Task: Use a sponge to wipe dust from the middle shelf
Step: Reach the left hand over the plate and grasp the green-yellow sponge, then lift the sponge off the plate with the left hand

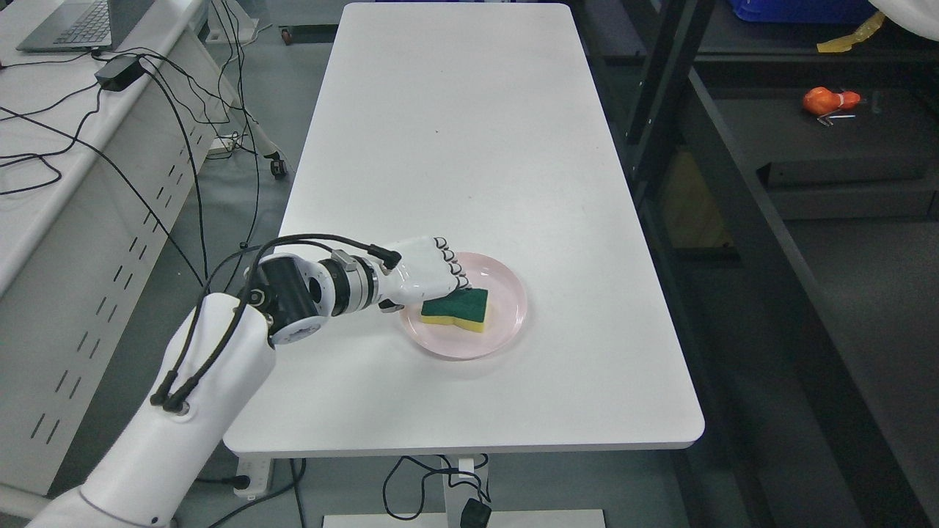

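Observation:
A green-topped yellow sponge (461,309) lies in a pink plate (506,308) near the front middle of the white table (477,132). My left hand (449,282) reaches in from the lower left and sits over the sponge's left, far end. Its fingers (453,265) are curled down onto the sponge's far edge; the thumb is hidden underneath. The sponge still rests in the plate. The right arm does not show.
A black shelf unit (741,220) stands right of the table, with an orange object (827,100) on one level and a blue bin (792,9) higher up. Left of the table stands a white desk (66,147) with a laptop (70,23), a power adapter (119,72) and trailing cables.

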### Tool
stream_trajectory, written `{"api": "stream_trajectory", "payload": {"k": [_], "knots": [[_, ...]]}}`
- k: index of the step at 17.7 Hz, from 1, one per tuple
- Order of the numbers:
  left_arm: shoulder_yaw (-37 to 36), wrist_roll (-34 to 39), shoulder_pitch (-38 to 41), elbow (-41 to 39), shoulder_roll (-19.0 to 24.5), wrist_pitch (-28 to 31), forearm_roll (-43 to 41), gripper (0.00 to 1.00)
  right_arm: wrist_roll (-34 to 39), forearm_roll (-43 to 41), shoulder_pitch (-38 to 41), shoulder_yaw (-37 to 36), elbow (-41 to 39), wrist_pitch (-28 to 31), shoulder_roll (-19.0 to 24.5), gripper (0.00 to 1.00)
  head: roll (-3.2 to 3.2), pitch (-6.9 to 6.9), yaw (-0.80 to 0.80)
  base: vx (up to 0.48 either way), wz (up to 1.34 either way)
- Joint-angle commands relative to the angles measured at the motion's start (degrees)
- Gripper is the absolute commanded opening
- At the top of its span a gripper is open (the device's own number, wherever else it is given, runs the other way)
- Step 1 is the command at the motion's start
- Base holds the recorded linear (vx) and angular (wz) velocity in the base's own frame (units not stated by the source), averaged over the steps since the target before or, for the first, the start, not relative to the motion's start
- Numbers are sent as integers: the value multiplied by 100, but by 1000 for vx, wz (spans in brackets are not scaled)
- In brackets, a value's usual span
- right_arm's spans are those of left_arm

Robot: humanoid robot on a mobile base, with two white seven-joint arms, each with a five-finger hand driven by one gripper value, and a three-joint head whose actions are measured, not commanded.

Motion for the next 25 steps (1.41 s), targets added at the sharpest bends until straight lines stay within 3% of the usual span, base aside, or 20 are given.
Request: {"api": "stream_trajectory", "payload": {"k": [1,11,17,23,25], "knots": [[-505,38,-197,493,-393,57,-185,81,1,0,0,-3,-100,4,-100,100,0,0,0,0,0],[-408,21,-13,493,-639,65,-167,63,1,0,0,-3,-100,4,-100,100,0,0,0,0,0],[987,29,146,405,-850,13,-18,40,1,0,0,-3,-100,4,-100,100,0,0,0,0,0],[2235,-32,224,405,-815,-110,2254,3,1,0,0,-3,-100,4,-100,100,0,0,0,0,0],[2640,-15,269,405,-894,-102,3002,0,1,0,0,6,-100,4,-100,100,0,0,0,0,0]]}}
